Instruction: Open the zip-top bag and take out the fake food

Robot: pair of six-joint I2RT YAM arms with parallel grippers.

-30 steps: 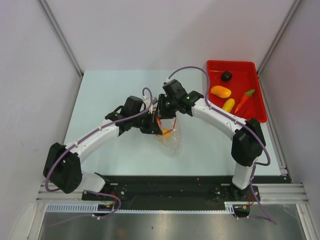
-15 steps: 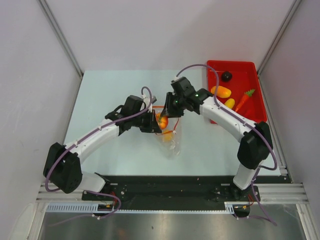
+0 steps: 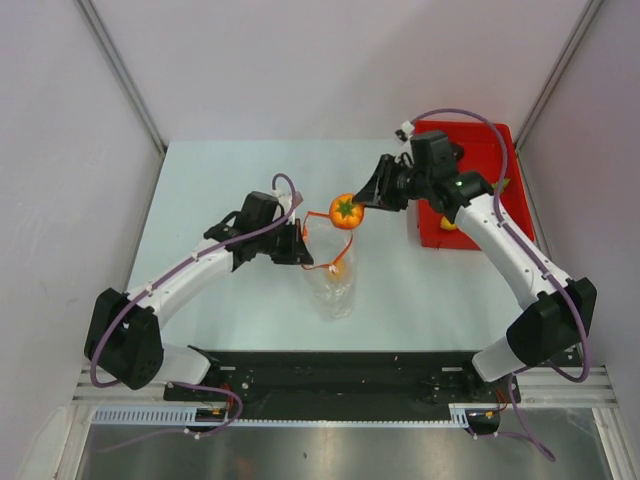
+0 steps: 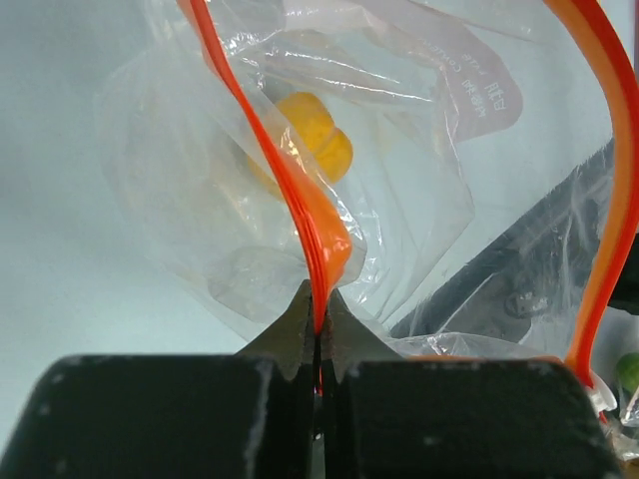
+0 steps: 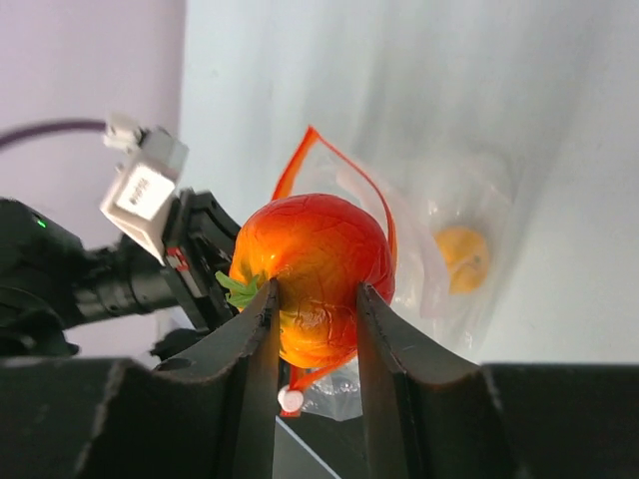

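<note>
The pale table (image 3: pixel 200 180) filled the frame, with the red tray (image 3: pixel 430 230) at upper right, partly under the right arm (image 3: pixel 510 250). The zip-top bag (image 3: pixel 335 285) lay at centre, mouth open, its orange-red zip strip (image 4: pixel 300 190) pinched in the fully closed left gripper (image 3: pixel 298 245). The right gripper (image 3: pixel 365 200) clamped a peach-red round fruit (image 3: pixel 346 211) just above that mouth, so this looked like the removal step. One yellow piece (image 4: pixel 315 135) sat inside the bag. Next call: carry the fruit right to the tray, release it, and go back for the yellow piece.

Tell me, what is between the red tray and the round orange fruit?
Only the right gripper, shut on the fruit, and its black wrist fill that stretch. The top view shows it.
</note>
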